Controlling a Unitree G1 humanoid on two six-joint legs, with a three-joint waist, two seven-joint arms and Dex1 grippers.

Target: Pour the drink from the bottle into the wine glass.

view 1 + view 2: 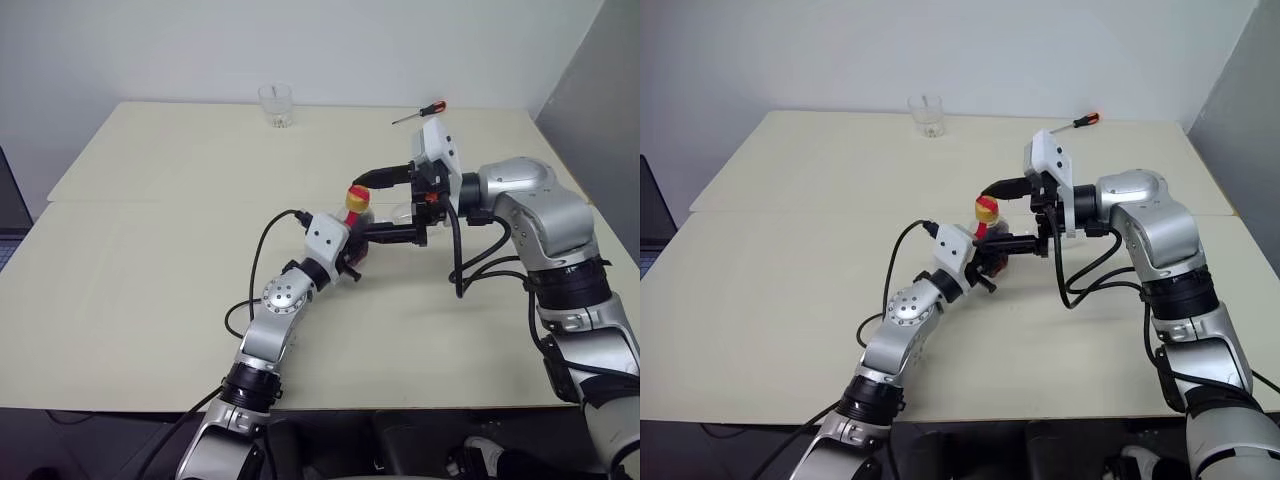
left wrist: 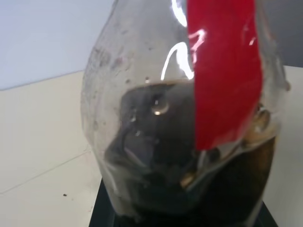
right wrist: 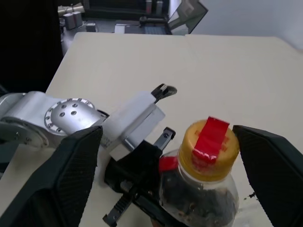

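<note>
- Left claw (image 1: 992,262), arm reaching forward, grips the bottle (image 3: 201,182) upright above the mid-desk (image 1: 150,250).
- Right claw (image 3: 170,161), wrist bent leftward, gapes wide either side of the yellow cap (image 3: 208,149).

The bottle (image 3: 199,189) is glossy clear plastic with a shiny red label (image 2: 222,75); the table (image 1: 150,250) looks smooth and matt.

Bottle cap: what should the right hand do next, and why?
Probably close on the cap and twist it off. The right hand stands open around the yellow cap, which is on, while the left hand grips the bottle upright.
</note>
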